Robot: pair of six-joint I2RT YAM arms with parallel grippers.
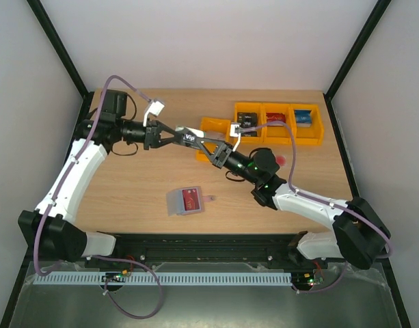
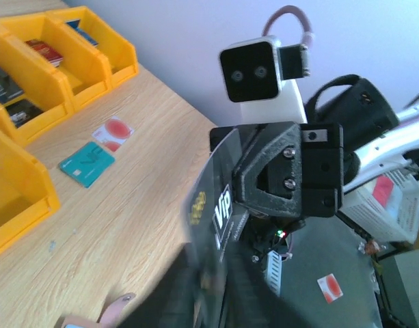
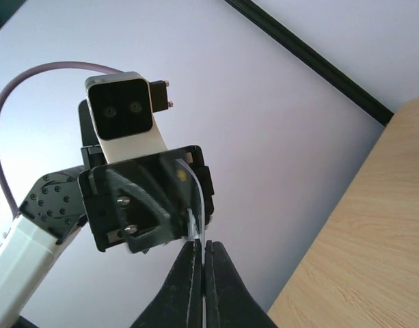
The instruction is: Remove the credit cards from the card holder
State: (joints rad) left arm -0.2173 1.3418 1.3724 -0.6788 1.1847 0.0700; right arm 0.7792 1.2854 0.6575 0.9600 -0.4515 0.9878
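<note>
Left gripper (image 1: 182,139) and right gripper (image 3: 204,247) are both pinching narrow on one black VIP card (image 1: 193,139), meeting almost tip to tip in the air above the table (image 1: 127,178), the left reaching in from 9 o'clock and the right from 4 o'clock in the top view; the card is hanging between them, showing gold and white print on its face in the left wrist view and sitting nearly edge-on in the right wrist view; orange bins (image 1: 277,123) are sitting in a row at 1 o'clock along the far edge, holding black, red and blue cards, with one more bin partly hiding behind the joined grippers; a teal-green card (image 2: 86,164) and a white card with a red blot (image 2: 113,132) are lying side by side on the wood near the bins, and the right arm is covering most of them from above; the card holder (image 1: 210,198) is lying flat and untouched towards the near edge, its small pinkish-brown tab poking out at 3 o'clock; a red card (image 1: 191,198) with a little white marking is resting on top, and a pale blue-grey card (image 1: 173,203) is showing just beside it at 9 o'clock, though how far either is sitting inside the pouch is too small to tell; the holder is lying at 6 o'clock of the two grippers, well apart from both, down on the tabletop.
</note>
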